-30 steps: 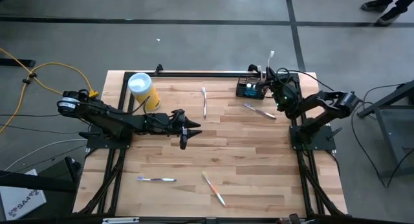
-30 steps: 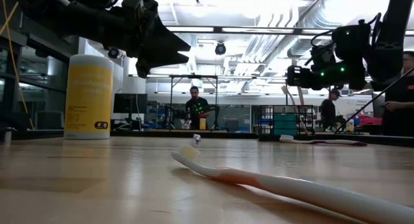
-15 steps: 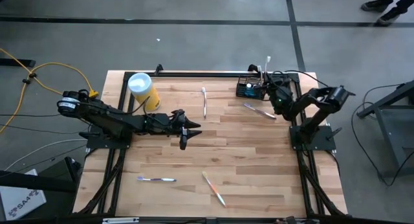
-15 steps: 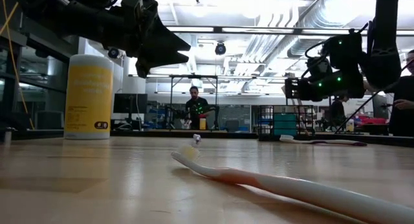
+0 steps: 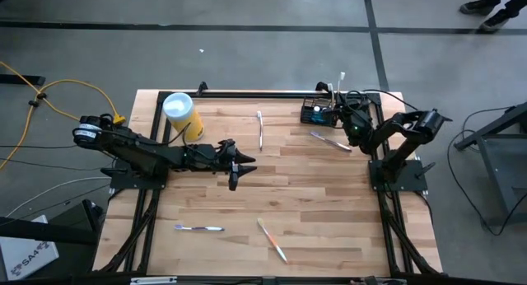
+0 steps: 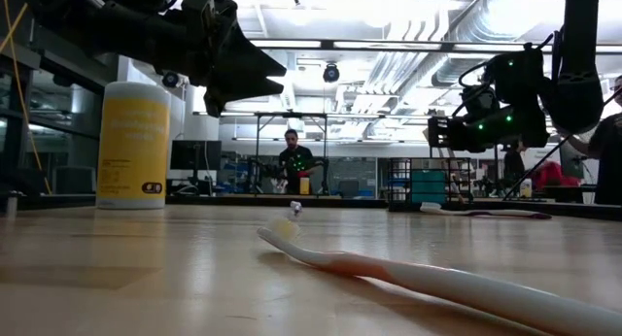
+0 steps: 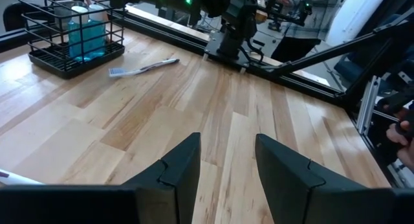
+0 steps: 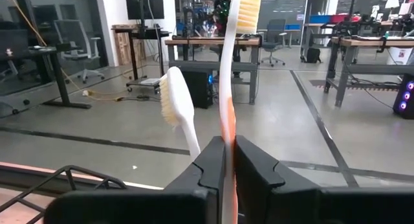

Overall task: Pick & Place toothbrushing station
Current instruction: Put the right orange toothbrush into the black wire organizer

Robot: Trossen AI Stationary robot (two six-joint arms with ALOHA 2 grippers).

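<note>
The toothbrushing station [image 5: 317,113], a black wire basket with a blue thing inside, stands at the table's far right and also shows in the left wrist view [image 7: 71,33]. A white toothbrush [image 8: 178,104] stands upright in it. My right gripper [image 8: 229,153] is beside the basket's right end [image 5: 336,110], shut on an orange-and-white toothbrush [image 8: 234,30]. My left gripper [image 7: 226,166] hangs open over the table's middle [image 5: 235,165], with nothing between its fingers. My right gripper pinches the handle [image 8: 227,130] of the orange-and-white toothbrush between its two fingers, which lie level and across it. The toothbrush stands upright with its bristle head [image 8: 248,9] on top. The fingers hide its lower end.
A yellow canister [image 5: 183,112] stands at the far left. Loose toothbrushes lie at the far middle [image 5: 260,128], near the basket [image 5: 330,141], at the near left [image 5: 198,228] and at the near middle [image 5: 272,240]. People stand in the room behind [image 6: 292,161].
My right gripper has sunk a little, carrying the upright toothbrush with it. It then kept still.
</note>
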